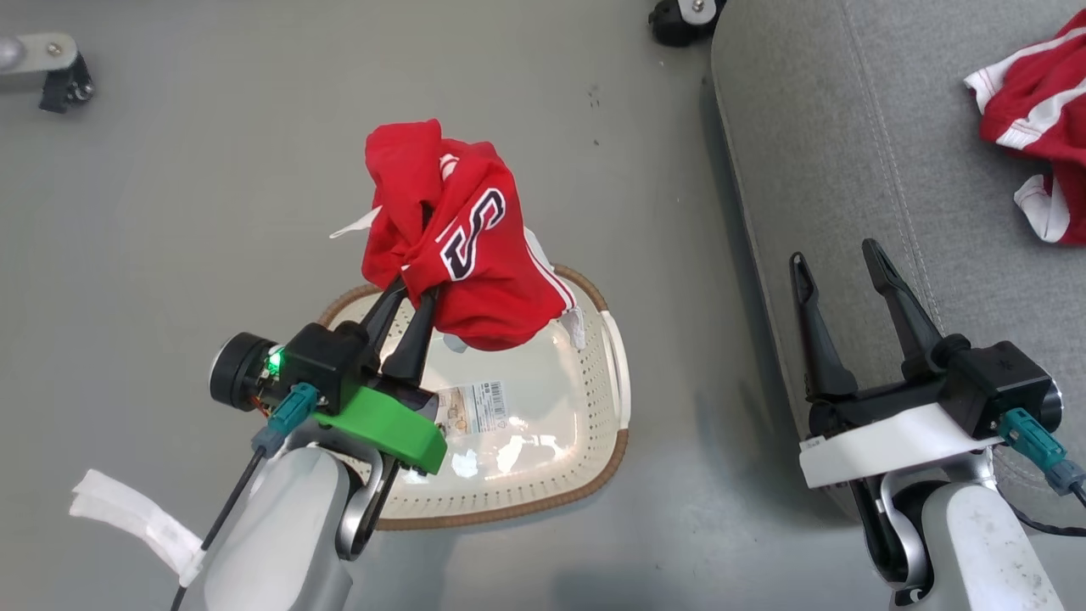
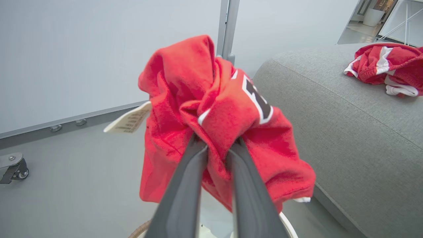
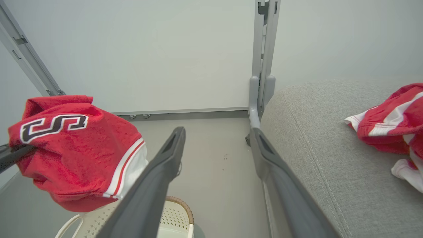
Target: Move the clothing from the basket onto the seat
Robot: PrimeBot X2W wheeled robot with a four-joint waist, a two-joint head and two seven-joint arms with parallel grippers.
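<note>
Lettered red garment (image 1: 475,255) clamped in left gripper (image 1: 416,293), seemingly clear above basket (image 1: 612,373), right gripper (image 1: 836,255) spread wide, second garment (image 1: 1035,110) on seat (image 1: 848,127).

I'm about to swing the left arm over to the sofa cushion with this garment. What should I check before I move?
1. Grip: left end effector is shut on the red lettered garment: ok.
2. Lift: the garment hangs above the laundry basket, off its rim: ok.
3. Basket empty: the visible floor is bare, but part is hidden behind the garment: cannot tell.
4. Drop zone: grey sofa cushion has bare fabric near its edge; the other red garment lies farther along: ok.
5. Path: right end effector, open and empty, stands over the cushion's edge between garment and drop zone: not ok.
</note>
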